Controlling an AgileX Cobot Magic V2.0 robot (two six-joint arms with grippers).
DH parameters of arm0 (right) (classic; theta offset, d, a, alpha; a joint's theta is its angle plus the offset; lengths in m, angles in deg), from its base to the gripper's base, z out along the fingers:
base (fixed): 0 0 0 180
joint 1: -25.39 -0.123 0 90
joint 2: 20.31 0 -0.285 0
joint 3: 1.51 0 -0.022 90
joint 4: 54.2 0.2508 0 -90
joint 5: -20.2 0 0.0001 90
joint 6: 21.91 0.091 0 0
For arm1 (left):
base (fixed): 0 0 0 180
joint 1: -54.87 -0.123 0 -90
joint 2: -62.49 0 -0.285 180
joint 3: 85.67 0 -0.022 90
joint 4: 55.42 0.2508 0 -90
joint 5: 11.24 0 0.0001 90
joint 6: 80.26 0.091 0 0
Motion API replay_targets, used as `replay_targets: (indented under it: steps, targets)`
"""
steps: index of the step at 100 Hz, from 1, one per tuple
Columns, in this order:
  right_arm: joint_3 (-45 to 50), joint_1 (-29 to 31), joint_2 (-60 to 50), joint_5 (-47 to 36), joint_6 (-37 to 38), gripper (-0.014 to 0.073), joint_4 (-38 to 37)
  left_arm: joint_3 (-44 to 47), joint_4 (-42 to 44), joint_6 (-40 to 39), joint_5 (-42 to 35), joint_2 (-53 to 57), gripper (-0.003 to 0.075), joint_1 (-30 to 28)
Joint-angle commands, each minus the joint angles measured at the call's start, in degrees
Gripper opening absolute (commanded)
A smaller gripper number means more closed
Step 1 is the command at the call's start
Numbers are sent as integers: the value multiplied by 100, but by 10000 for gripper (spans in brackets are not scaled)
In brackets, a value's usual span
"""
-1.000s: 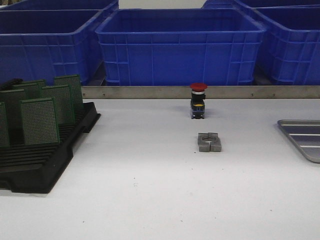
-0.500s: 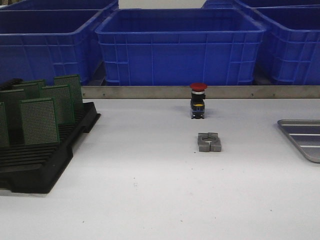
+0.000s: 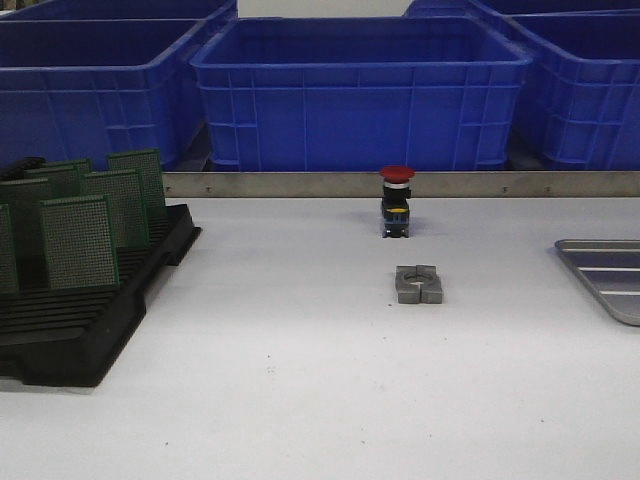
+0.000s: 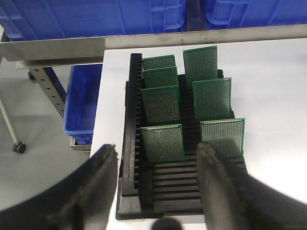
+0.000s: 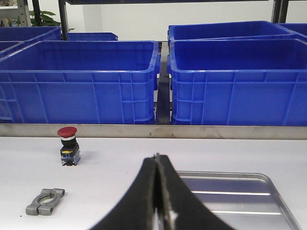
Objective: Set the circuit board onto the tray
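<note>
Black slotted rack (image 4: 177,163) seen directly ahead of left gripper (image 4: 156,158), jaws spread wide, nothing held. Seven green circuit boards (image 4: 163,143) stood upright in rack slots; left one of nearest pair framed between fingertips, untouched. Right gripper (image 5: 157,160) pictured with fingers pressed together, empty; silver tray (image 5: 230,196) laid just beyond it, apparently bare, though near part is hidden. No view shows tray whole; front view cuts it at edge. Blue crates (image 3: 360,90) lined behind table, interiors mostly unseen.
</note>
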Motion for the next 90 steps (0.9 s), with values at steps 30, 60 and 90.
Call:
replay_targets:
  steps: [30, 60, 90]
  targets:
    - [-77, 2, -129, -462, -15, -69, -59, -655, -593, 731, -391, -343, 398, 7]
    - [-77, 2, -129, -462, -15, -69, -59, -2639, -1644, 3310, 1816, -2157, 398, 7]
    - [-77, 2, -129, -462, -15, -69, -59, -4011, -2376, 6220, 3486, -3909, 398, 7]
